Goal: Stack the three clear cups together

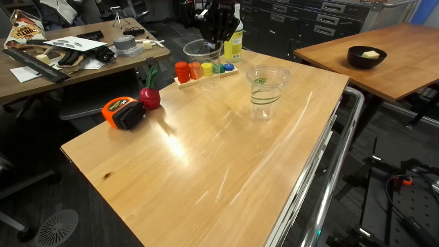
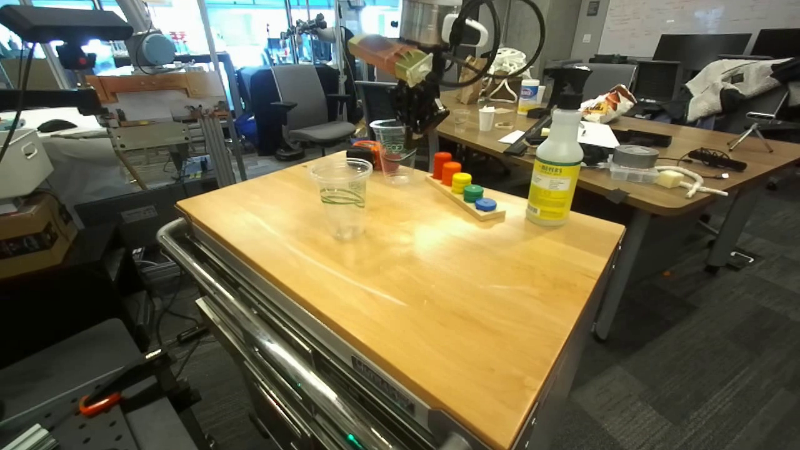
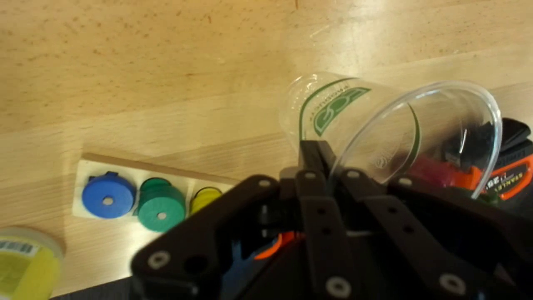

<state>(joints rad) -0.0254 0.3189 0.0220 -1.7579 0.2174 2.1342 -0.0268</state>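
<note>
The pincer (image 3: 318, 157) clamps a clear plastic cup (image 3: 366, 110) — the standing cup (image 1: 264, 94) lies lower right of it in an exterior view.

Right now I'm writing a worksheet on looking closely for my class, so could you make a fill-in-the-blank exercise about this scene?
1. The clear cup held by the gripper is printed in the colour ____.
2. Of the coloured discs, those closest to the bottle are ____.
3. The tape measure beside the toy radish is black and ____.
4. The bowl on the next table is ____.

Missing words: green; blue; orange; black.
</note>
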